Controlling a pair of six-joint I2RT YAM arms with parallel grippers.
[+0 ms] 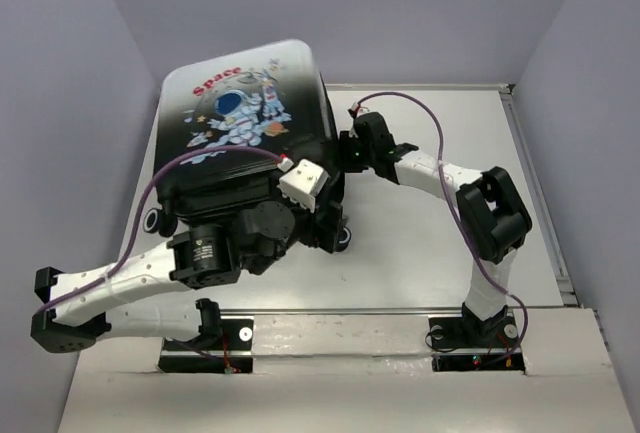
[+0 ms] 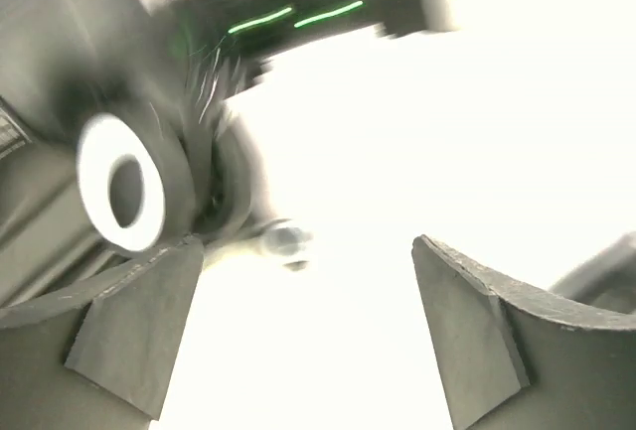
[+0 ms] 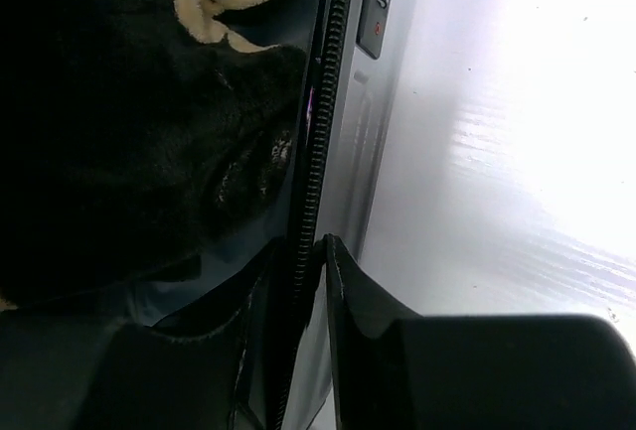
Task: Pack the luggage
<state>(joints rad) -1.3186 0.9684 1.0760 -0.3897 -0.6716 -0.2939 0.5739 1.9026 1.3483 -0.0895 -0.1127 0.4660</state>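
Left fingers (image 2: 129, 336) spread wide, empty, by a black wheel (image 2: 119, 187). Right fingers (image 3: 363, 311) pinch zip rim of small silver-to-black hard-shell astronaut-print suitcase (image 1: 245, 103), far-left on white bench (image 1: 430, 243). Hold pinch firm, black tan-flowered cloth (image 3: 119, 132) tucked inside b4 shutting lid w/ left.

You see a glossy, hard plastic shell on the luggage (image 1: 245, 103). The flower-print cloth (image 3: 149, 112) looks soft and matt, and the white table (image 1: 420, 243) looks smooth.

One luggage (image 1: 240, 103), one flower-print cloth (image 3: 149, 132), two arms (image 1: 120, 288) (image 1: 470, 193), one table (image 1: 420, 243).
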